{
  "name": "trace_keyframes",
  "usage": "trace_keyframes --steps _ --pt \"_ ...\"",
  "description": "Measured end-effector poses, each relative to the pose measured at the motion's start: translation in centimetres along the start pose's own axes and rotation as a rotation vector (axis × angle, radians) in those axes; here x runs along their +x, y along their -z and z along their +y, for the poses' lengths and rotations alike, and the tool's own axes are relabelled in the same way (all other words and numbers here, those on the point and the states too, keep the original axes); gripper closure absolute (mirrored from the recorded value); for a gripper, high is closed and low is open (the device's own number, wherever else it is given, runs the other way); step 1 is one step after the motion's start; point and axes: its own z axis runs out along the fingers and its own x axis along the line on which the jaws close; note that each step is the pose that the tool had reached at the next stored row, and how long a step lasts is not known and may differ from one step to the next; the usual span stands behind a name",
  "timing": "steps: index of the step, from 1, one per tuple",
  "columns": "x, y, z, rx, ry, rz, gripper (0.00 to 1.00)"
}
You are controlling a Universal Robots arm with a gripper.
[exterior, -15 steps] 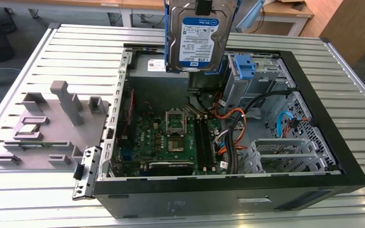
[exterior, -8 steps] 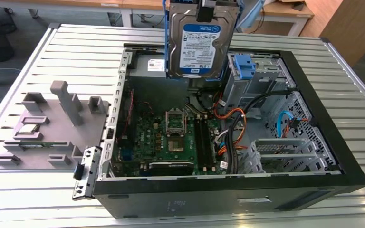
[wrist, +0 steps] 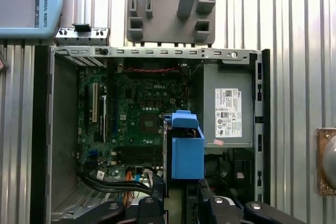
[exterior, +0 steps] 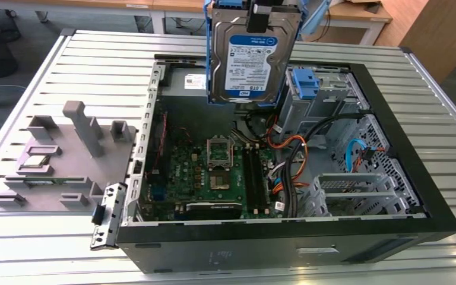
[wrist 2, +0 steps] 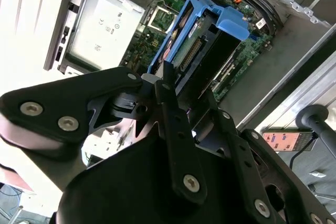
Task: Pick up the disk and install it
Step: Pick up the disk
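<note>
Over slatted table (exterior: pixel 54 249) and computer case (exterior: pixel 291 252), claw (wrist 2: pixel 189 100) apparently grips disk (exterior: pixel 248 62).

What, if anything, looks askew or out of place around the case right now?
A metal bracket sticks out tilted at a corner of the case, beside the grey fixture plate. The disk hangs upright in the gripper above the open case. No spill or damage is visible.

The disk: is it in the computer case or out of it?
Out. The disk hangs above the open case, held at its top by the gripper.
</note>
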Motion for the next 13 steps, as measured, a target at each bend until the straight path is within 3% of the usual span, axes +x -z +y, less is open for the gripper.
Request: trace_keyframes --steps 13 --pt "0.05 0.02 -0.56 -0.0004 0.000 0.0000 0.65"
